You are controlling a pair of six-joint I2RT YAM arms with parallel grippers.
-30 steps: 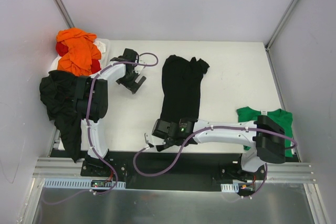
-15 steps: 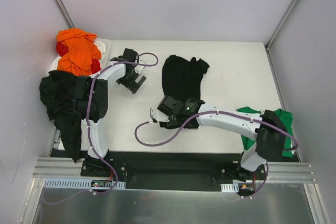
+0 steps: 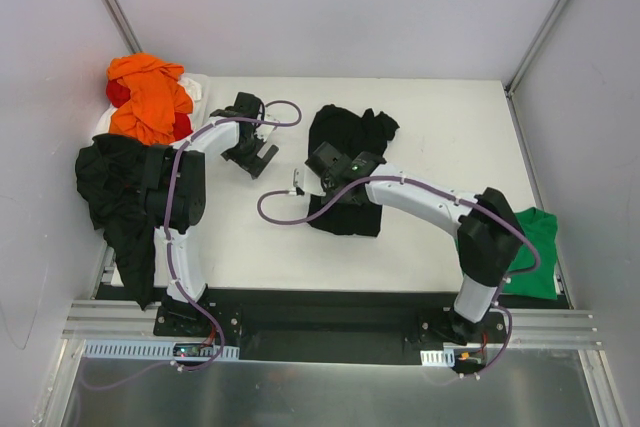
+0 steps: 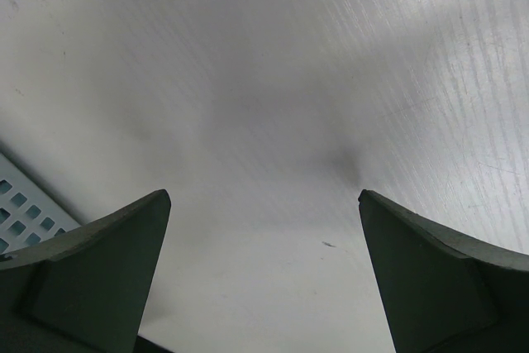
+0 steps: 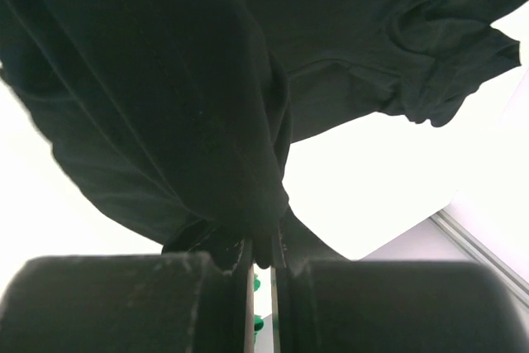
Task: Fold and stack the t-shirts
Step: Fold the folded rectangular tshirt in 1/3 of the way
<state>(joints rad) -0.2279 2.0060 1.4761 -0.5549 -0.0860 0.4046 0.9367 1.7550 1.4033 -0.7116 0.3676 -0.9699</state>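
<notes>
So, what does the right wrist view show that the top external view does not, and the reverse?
Only the right wrist view shows the right gripper shut on a bunched fold of the black t-shirt. Only the top external view shows the left gripper, the orange shirt piled at far left, and another black shirt hanging off the table at its left edge. Both show the black t-shirt lying on the white table.

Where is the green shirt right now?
In the top view, the green shirt lies at the table's near right corner, partly hidden behind the right arm, apart from the black shirt in the middle.
</notes>
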